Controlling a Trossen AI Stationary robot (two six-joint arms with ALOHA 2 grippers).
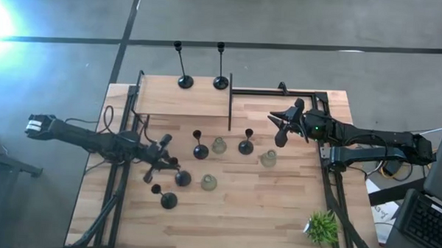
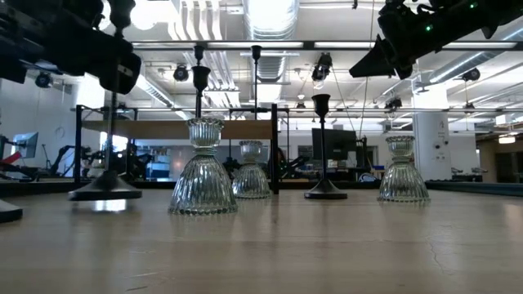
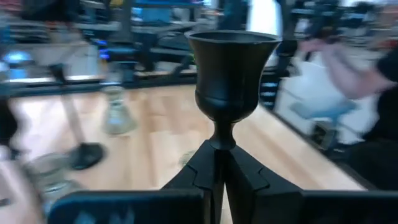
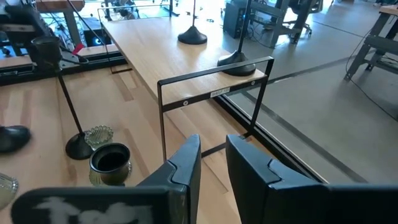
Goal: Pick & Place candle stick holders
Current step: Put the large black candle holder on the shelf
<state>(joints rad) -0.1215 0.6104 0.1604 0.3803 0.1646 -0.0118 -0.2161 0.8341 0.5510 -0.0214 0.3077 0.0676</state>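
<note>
Bare counter (image 1: 277,214) lies between your glass holders and the potted plant (image 1: 322,227). Your left pincer (image 1: 163,165) clamps a black candle holder (image 3: 233,81); your right pincer (image 1: 281,123) hovers, fingers parted, beside the shelf frame (image 1: 230,102).

Bright ceiling glare — blurred background in left wrist view

Wooden table (image 1: 277,214) carries candle holders (image 1: 219,145) (plus a plant (image 1: 322,227)).
</note>
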